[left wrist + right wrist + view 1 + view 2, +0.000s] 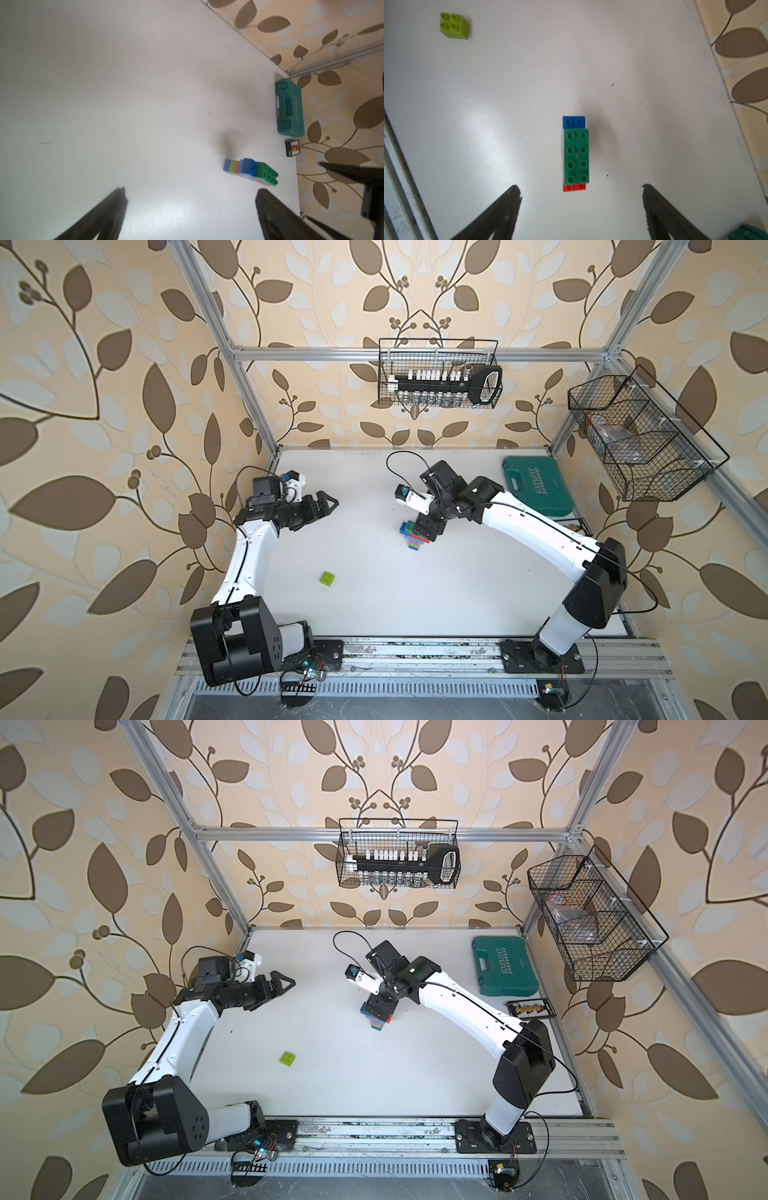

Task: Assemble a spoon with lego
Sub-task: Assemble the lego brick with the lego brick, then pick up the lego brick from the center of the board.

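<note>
**Left gripper** (326, 502): jaws spread wide and empty. It hangs over the left part of the table (478, 593), well apart from every brick.

**Lime brick** (327, 578): one piece with four studs. It lies alone toward the front, well apart from the build.

**Spoon** (413, 537): unfinished, at mid-table. The right wrist view shows the green brick (576, 156) stud-side on, with a blue brick (573, 121) and a red brick (574, 187) showing at its ends. The striped stem (231, 169) appears in the left wrist view.

**Right gripper** (580, 187): over the spoon, jaws wide apart and touching nothing.

**Tool case** (536, 485): teal, at the far right, not part of the task.

**Handling note:** the lime brick looks like the remaining piece, so fetching it is probably the step in hand.
- Grip it by two flat sides, square to the jaws.
- Line its underside up with the studs and press straight along them.
- Brace the spoon with the free gripper so it does not slide or tip.
</note>
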Controlling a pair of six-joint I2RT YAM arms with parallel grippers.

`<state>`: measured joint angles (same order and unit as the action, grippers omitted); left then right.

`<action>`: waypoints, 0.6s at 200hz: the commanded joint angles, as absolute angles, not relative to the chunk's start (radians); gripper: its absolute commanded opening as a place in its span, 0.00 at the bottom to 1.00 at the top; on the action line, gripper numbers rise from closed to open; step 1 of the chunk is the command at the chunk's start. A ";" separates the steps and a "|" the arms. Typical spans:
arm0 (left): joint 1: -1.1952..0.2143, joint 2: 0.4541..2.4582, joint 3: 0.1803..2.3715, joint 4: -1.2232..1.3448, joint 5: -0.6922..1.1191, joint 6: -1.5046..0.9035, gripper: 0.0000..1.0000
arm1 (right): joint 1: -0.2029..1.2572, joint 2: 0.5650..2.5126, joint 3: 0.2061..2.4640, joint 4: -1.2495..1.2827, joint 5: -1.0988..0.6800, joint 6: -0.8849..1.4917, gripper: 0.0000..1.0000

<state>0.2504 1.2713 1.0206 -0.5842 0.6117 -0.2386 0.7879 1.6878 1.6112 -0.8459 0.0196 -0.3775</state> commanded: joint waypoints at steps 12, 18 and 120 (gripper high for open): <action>0.454 1.282 1.035 -0.624 0.661 -0.310 0.99 | 0.959 1.774 1.682 -0.767 0.088 -0.130 0.86; 0.477 1.280 1.026 -0.614 0.662 -0.322 0.99 | 0.995 1.801 1.668 -0.712 0.078 -0.116 0.86; 0.597 1.250 0.910 -0.559 0.637 -0.333 0.99 | 1.183 2.354 1.868 -0.413 -0.060 0.042 0.79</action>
<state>0.5957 1.2778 0.9207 -0.5873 0.6128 -0.3321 1.1584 2.3352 1.8214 -0.4919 -0.0349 0.0029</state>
